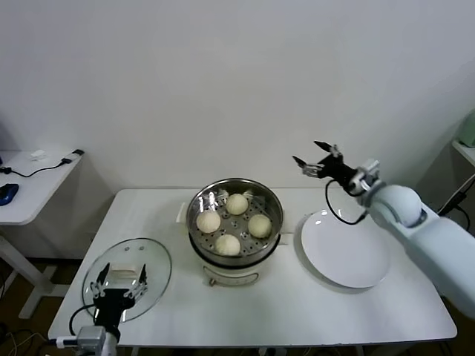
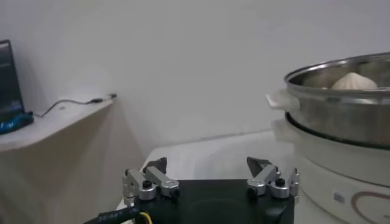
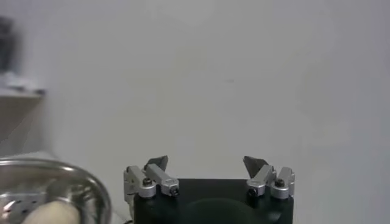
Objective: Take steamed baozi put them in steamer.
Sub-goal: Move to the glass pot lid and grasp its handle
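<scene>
Several cream-white steamed baozi (image 1: 237, 203) lie on the perforated tray inside the shiny steel steamer (image 1: 234, 189) at the table's middle. One bun top (image 2: 353, 81) shows over the steamer's rim (image 2: 341, 67) in the left wrist view, and another bun (image 3: 52, 213) shows in the right wrist view. My right gripper (image 1: 315, 158) hangs open and empty in the air, up and to the right of the steamer, above the white plate's (image 1: 345, 250) far edge. My left gripper (image 1: 120, 274) rests open and empty low at the front left, over the glass lid (image 1: 157, 261).
The flat white plate on the right of the steamer holds nothing. The round glass lid lies flat at the table's front left. A side table (image 1: 33, 185) with cables stands further left. A white wall rises behind the table.
</scene>
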Controlling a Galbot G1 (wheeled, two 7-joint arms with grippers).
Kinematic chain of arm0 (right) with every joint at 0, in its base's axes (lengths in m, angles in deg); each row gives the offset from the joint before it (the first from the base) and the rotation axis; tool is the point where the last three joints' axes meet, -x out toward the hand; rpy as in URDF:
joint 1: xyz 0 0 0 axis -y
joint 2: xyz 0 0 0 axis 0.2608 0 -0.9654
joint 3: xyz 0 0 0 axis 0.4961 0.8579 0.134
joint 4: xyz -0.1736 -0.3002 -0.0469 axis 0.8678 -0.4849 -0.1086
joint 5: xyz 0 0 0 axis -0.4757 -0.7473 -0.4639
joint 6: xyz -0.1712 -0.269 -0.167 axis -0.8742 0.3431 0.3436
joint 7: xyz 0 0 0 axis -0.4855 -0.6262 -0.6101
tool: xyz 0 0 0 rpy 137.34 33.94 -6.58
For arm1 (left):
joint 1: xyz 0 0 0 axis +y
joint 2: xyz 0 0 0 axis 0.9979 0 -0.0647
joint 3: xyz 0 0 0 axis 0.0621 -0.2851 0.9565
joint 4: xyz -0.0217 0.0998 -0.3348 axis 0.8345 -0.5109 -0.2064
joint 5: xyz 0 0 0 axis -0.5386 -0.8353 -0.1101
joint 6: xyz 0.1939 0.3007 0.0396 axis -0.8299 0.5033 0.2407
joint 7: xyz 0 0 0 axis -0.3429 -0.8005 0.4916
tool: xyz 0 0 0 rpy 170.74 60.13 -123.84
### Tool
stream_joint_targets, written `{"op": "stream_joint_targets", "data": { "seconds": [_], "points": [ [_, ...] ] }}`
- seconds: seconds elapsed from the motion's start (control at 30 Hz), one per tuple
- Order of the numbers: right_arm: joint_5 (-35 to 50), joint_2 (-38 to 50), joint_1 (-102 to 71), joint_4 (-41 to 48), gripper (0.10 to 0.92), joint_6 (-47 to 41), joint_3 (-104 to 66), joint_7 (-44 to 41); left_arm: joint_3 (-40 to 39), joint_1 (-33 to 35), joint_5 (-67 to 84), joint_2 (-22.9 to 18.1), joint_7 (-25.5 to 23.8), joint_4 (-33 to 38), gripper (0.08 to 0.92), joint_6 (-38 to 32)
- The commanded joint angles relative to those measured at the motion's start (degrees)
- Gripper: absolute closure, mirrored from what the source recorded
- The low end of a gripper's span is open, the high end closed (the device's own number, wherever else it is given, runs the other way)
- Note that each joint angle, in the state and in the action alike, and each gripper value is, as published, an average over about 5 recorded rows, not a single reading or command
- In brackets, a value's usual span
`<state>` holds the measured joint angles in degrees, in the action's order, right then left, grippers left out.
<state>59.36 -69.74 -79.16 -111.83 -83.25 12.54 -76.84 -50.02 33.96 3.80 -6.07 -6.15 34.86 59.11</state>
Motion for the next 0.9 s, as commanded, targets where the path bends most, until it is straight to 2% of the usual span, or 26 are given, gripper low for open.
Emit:
{"op": "stream_joint_targets", "data": {
  "seconds": [0.03,0.17,0.33,0.47,0.67,0.9],
  "points": [
    [-5.9,-12.0,-49.7,-5.2,0.203,11.5,-42.4,3.8,0.8,-1.5,-10.2,1.8,1.4,-3.0,0.177,-8.0],
    [-7.7,-17.9,-53.8,-5.4,0.203,15.1,-43.5,3.8,1.6,-2.5,-17.8,1.9,4.9,-5.3,0.177,-11.3],
    [-9.2,-23.0,-56.5,-5.9,0.203,16.8,-42.7,4.1,1.7,-4.0,-43.5,4.4,18.9,-13.1,0.177,-17.9],
    [-9.3,-25.0,-57.5,-7.1,0.203,16.0,-41.8,4.4,1.5,-3.8,-58.6,9.0,25.8,-20.4,0.177,-17.5],
    [-10.4,-26.7,-57.4,-7.9,0.203,15.0,-40.7,5.7,1.5,-3.4,-70.4,12.4,29.9,-28.1,0.177,-13.2],
    [-10.9,-27.0,-56.8,-7.9,0.203,14.7,-40.6,6.0,0.4,-6.1,-74.0,11.5,29.7,-32.4,0.177,-11.3]
  ]
}}
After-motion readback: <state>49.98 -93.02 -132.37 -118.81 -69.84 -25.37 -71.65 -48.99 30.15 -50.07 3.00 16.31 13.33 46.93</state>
